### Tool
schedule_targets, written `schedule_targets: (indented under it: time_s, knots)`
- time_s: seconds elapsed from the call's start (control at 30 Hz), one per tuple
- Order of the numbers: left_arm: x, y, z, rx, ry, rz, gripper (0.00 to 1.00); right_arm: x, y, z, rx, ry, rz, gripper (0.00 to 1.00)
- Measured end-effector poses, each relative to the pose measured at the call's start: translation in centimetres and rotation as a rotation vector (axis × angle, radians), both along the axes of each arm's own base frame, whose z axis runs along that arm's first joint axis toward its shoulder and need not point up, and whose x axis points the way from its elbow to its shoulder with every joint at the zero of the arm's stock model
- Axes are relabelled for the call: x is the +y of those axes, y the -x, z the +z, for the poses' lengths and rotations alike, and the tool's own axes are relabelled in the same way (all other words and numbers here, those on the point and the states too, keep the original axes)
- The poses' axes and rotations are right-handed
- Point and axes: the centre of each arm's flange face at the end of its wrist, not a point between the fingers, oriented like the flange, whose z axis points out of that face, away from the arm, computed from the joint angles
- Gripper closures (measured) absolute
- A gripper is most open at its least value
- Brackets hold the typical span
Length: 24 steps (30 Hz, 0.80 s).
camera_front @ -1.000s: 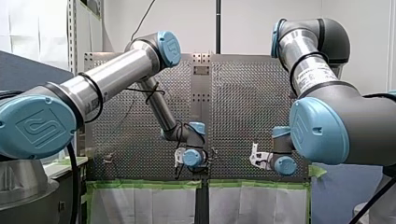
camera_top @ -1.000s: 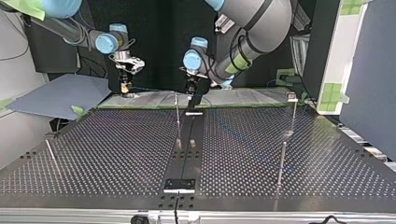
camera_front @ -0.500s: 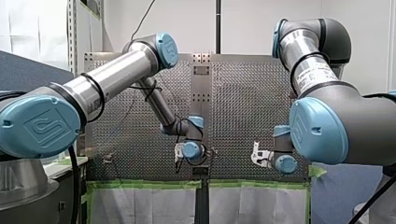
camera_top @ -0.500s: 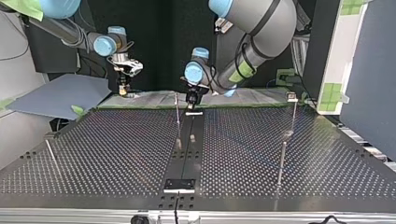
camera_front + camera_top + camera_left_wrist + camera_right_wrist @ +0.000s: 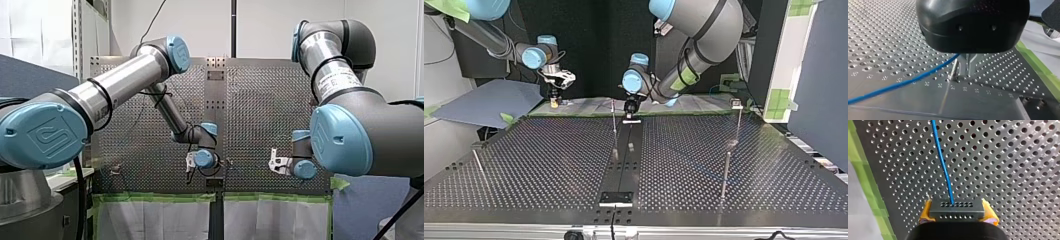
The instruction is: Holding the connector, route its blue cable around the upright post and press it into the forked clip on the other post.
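In the right wrist view my right gripper [image 5: 957,210] is shut with its yellow pads on a dark grey connector [image 5: 956,207]. The blue cable [image 5: 944,165] leaves the connector and runs ahead over the perforated plate. In the left wrist view my left gripper [image 5: 967,74] points down beside a thin upright post [image 5: 955,71]. Its metal fingers stand close together, and the blue cable [image 5: 898,86] runs in between them. In the top view my left gripper [image 5: 629,107] hangs by the middle post [image 5: 614,125], and my right gripper [image 5: 555,102] is at the far left.
A post with a clip on top [image 5: 737,112] stands at the top view's right, with another post [image 5: 725,175] nearer the camera. A leaning rod [image 5: 478,165] is at the left. Green tape [image 5: 160,197] edges the plate.
Both wrists have risen a little in the front view. In the top view my left gripper stays by the middle post and my right gripper has shifted slightly left.
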Motion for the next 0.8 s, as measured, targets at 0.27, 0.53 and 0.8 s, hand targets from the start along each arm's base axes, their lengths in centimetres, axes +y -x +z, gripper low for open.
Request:
schedule_targets:
  time_s: [0.27,0.53,0.8]
  knots:
    - [0.1,0.6,-0.3,0.027,-0.045,-0.008,0.49,0.1,0.0,-0.1,0.004,-0.008,0.002,1.00]
    - [0.4,1.2,-0.5,0.070,-0.093,-0.011,0.00,0.1,0.0,-0.1,0.005,-0.014,0.005,1.00]
    - [0.5,2.2,-0.4,0.112,-0.140,0.005,0.00,0.2,0.0,-0.2,0.008,-0.023,0.005,1.00]
